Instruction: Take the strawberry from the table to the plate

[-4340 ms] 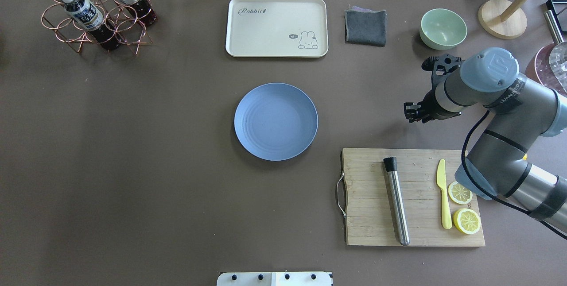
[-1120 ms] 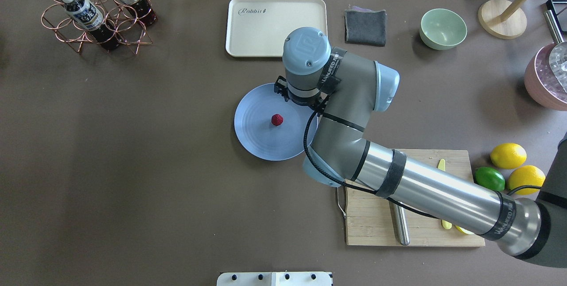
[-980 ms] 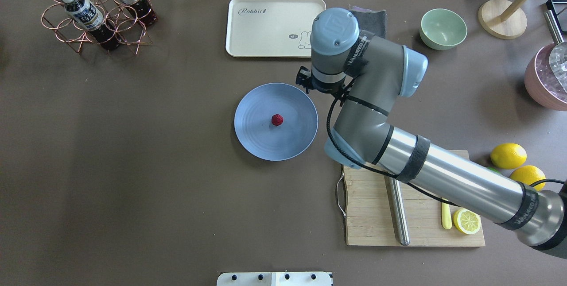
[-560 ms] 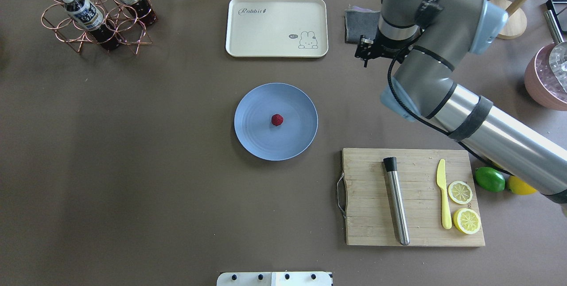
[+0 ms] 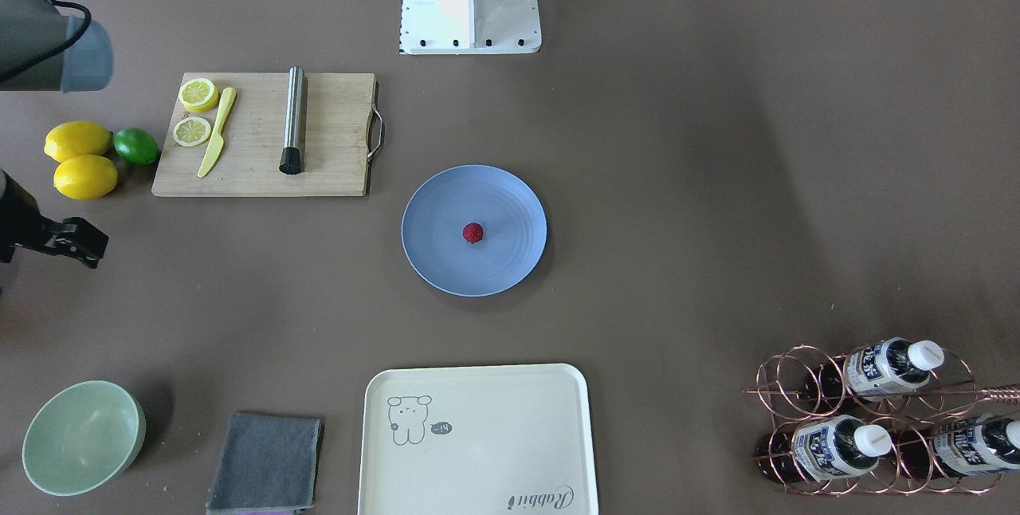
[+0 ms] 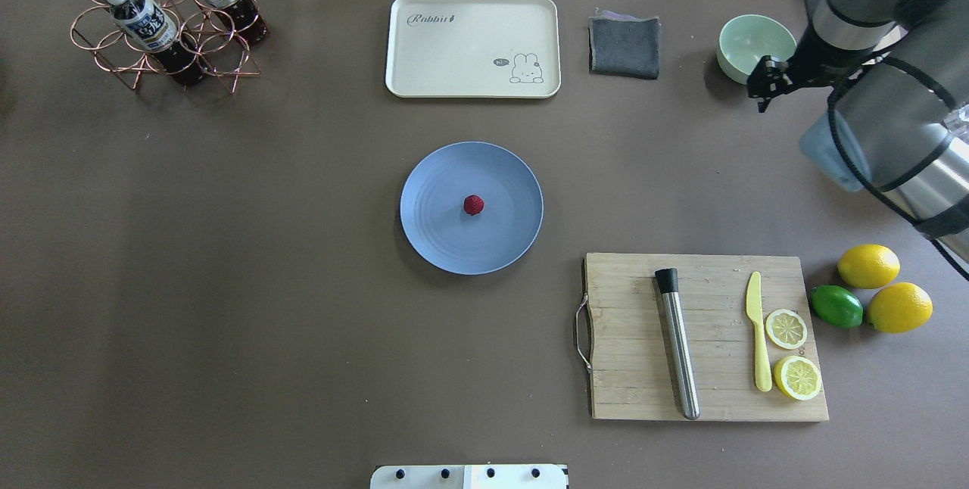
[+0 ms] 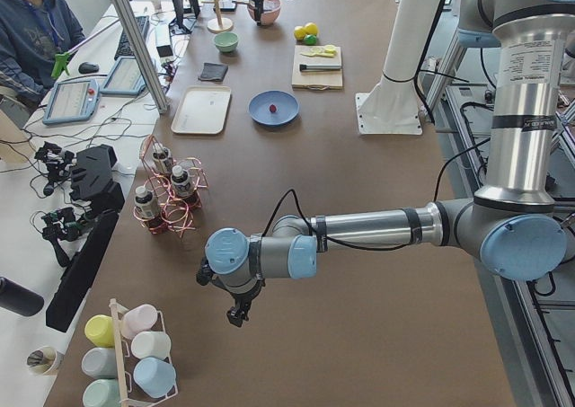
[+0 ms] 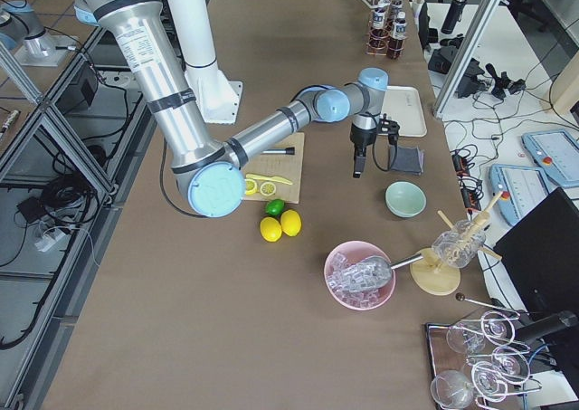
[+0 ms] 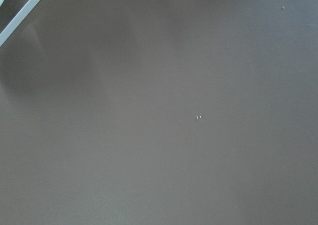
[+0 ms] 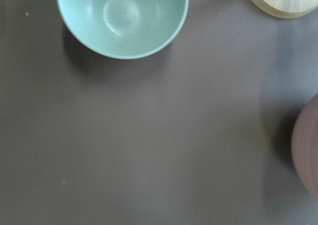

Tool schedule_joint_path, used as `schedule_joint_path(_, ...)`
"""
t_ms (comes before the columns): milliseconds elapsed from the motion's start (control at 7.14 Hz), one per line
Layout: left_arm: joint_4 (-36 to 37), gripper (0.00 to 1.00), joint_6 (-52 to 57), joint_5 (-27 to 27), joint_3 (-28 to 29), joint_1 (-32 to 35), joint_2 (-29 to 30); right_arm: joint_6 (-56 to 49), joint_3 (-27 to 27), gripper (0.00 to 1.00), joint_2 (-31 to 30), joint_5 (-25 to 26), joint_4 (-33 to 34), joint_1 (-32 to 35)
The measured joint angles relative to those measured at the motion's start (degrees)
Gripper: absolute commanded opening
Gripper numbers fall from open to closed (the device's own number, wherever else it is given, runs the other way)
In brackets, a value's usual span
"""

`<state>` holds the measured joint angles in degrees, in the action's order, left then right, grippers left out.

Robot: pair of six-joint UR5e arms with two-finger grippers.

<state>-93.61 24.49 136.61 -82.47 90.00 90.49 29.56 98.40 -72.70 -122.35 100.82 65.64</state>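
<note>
The small dark-red strawberry (image 6: 474, 204) (image 5: 472, 233) lies near the middle of the round light-blue plate (image 6: 439, 235) (image 5: 442, 260) at the centre of the table (image 6: 227, 284). My right gripper (image 6: 761, 84) (image 5: 88, 248) hangs far off at the table's right side, beside the mint-green bowl (image 6: 757, 48), open with nothing in it. My left gripper (image 7: 236, 315) shows only in the exterior left view, low over bare table far from the plate; I cannot tell whether it is open or shut. Its wrist view shows only bare table.
A wooden cutting board (image 6: 636, 390) carries a steel rod, a yellow knife and lemon slices. Two lemons (image 6: 868, 266) and a lime (image 6: 836, 306) lie to its right. A cream tray (image 6: 473, 46), grey cloth (image 6: 624, 46) and bottle rack (image 6: 163, 20) line the far edge.
The plate was empty 4.3 s ago; now the strawberry rests on it. Over the last second my right arm swung away from the plate to the far right, beside the green bowl.
</note>
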Motion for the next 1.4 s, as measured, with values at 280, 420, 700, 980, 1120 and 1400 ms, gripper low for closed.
schedule_joint_path(280, 0.0, 0.98, 0.0, 0.4, -0.1, 0.0, 0.0, -12.7, 0.5, 1.00, -7.0, -6.1, 0.0, 9.5)
schedule_joint_path(420, 0.0, 0.98, 0.0, 0.4, -0.2, 0.0, 0.0, -18.8, 0.1, 1.00, -10.2, -7.4, 0.0, 13.9)
schedule_joint_path(700, 0.0, 0.98, 0.0, 0.4, -0.4, 0.0, 0.0, -24.5, -0.8, 1.00, -15.5, -8.1, 0.0, 20.9)
schedule_joint_path(980, 0.0, 0.98, -0.1, 0.4, -0.3, 0.0, -0.1, -25.1, -1.1, 1.00, -18.6, -7.5, -0.1, 23.4)
schedule_joint_path(1120, 0.0, 0.98, -0.1, 0.4, -0.3, -0.1, -0.1, -25.0, -1.3, 1.00, -19.1, -7.0, -0.1, 23.7)
schedule_joint_path(1400, 0.1, 0.98, -0.1, 0.4, -0.3, -0.1, 0.1, -25.0, -1.3, 1.00, -19.5, -6.5, -0.1, 23.8)
